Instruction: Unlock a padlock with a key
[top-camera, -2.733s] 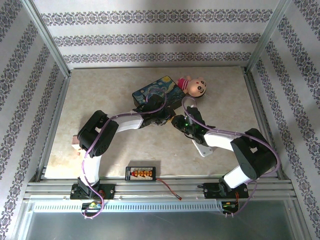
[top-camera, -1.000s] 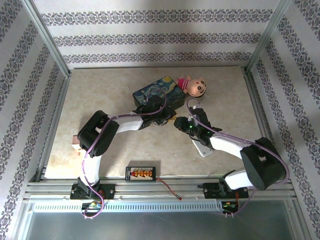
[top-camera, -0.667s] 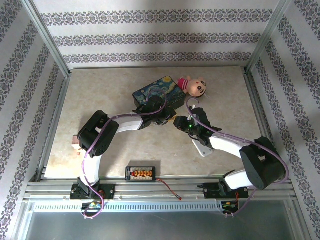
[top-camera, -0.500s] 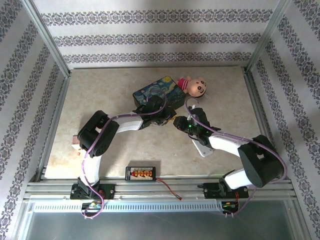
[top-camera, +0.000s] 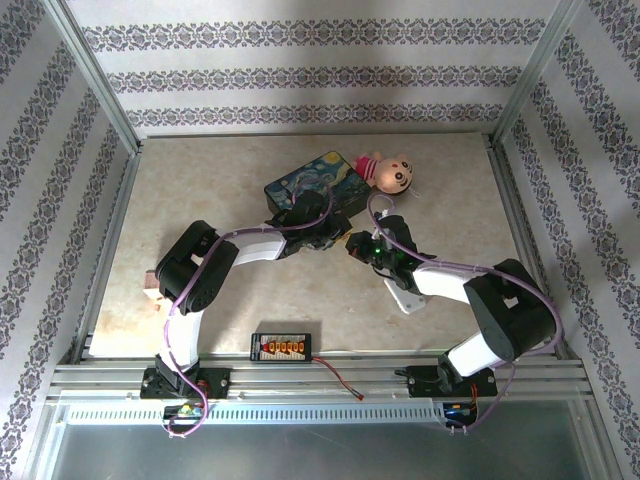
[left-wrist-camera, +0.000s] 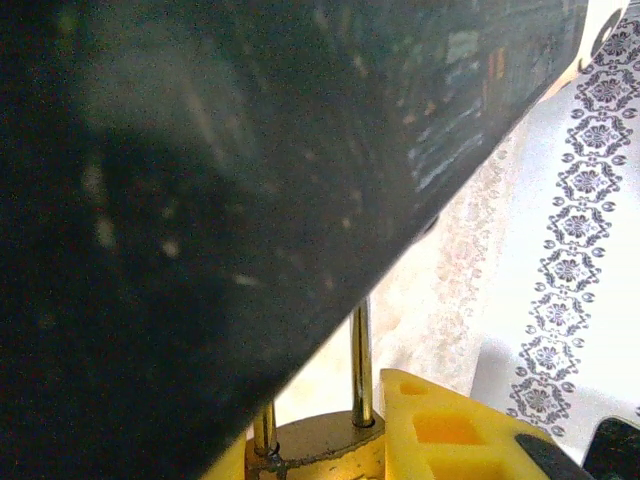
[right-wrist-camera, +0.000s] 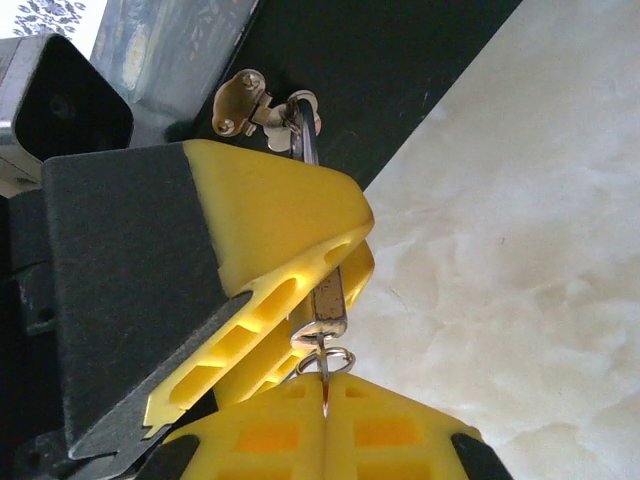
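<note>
The left pincer (left-wrist-camera: 330, 440) pinches the padlock (left-wrist-camera: 300, 452) between its yellow pads (left-wrist-camera: 450, 430). The dull brass body sits low between the fingers, and the shackle (left-wrist-camera: 361, 365) points away from the wrist. Both of its thin polished steel legs look seated in the body, so I judge the padlock locked. Just to the right, the key (right-wrist-camera: 330, 297) bridges the two pincers. It is a flat, narrow silvery strip with a small wire ring (right-wrist-camera: 326, 357) at its near end, and its far end runs in between the left fingers. The right pincer (right-wrist-camera: 325, 395) is pressed together on the key's tail, with the ring just beyond its fingertips. The step in hand looks like insertion going over to turning, though I cannot tell whether the blade is fully home in the keyway. The next move probably calls for a small, clean twist of the right wrist about the key's own axis while the left grip keeps the body from spinning, since so thin a strip would bend or slip under any sideways load. The pads are moulded plastic with hollow cells — soft-edged, slightly springy by the look. The desk (right-wrist-camera: 500, 250) under both pincers is pale, glossy and marbled.
</note>
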